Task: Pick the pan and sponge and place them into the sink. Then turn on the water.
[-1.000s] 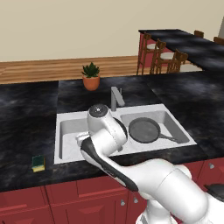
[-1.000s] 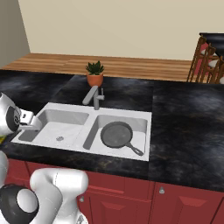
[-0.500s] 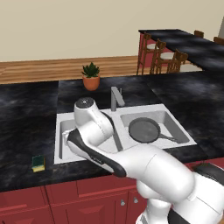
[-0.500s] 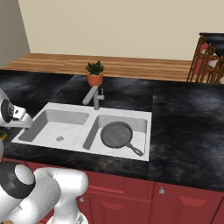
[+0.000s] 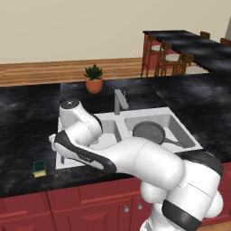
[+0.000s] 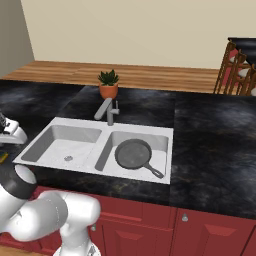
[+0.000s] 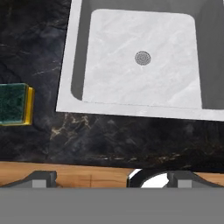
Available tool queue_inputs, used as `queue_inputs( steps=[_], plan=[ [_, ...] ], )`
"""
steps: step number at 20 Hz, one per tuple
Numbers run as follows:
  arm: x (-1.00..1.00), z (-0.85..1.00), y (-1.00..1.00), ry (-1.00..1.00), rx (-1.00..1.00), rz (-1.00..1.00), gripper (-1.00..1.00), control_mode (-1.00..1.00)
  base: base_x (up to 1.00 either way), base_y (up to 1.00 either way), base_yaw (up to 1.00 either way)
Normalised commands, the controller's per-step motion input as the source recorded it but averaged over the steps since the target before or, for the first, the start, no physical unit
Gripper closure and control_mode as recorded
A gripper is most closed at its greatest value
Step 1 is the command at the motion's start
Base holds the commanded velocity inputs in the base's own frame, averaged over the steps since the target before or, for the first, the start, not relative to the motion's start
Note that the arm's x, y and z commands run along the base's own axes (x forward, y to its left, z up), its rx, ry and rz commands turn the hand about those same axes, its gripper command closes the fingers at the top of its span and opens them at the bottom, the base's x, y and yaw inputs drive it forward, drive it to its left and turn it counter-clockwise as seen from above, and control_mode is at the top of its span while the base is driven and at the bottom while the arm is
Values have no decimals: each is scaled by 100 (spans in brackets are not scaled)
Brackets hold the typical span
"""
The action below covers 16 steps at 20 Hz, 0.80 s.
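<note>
The dark grey pan (image 5: 149,131) lies flat in the right basin of the white marbled sink (image 5: 178,116), its handle pointing to the front right; it is also plain from the right base (image 6: 134,153). The green-over-yellow sponge (image 5: 39,168) rests on the black counter left of the sink, near the front edge. In the hand view the sponge (image 7: 15,104) sits at the left and the bare left basin (image 7: 140,83) with its drain lies ahead. My gripper (image 7: 113,179) is open, fingertips wide apart, nothing between them, hovering over the counter's front edge to one side of the sponge.
A grey faucet (image 5: 119,101) stands behind the divider between the basins. A potted plant (image 5: 94,79) sits on the counter behind it. Wooden chairs (image 5: 173,61) and a dark bar counter stand at the back right. Red cabinet fronts (image 6: 200,225) run under the counter.
My arm has swung left, from above the left basin out to the counter's left front near the sponge. The pan has stayed in the right basin.
</note>
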Motion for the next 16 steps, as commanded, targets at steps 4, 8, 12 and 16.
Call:
queue_inputs(
  steps=[4,8,12,16],
  plan=[
    [5,-3,43,3,0,0,-100,-100,0,0,0],
    [3,-7,40,6,0,0,-100,-100,0,0,0],
    [0,-7,42,7,0,0,-100,-100,0,0,0],
    [0,-7,39,7,0,0,-100,-100,0,0,0]
  ],
)
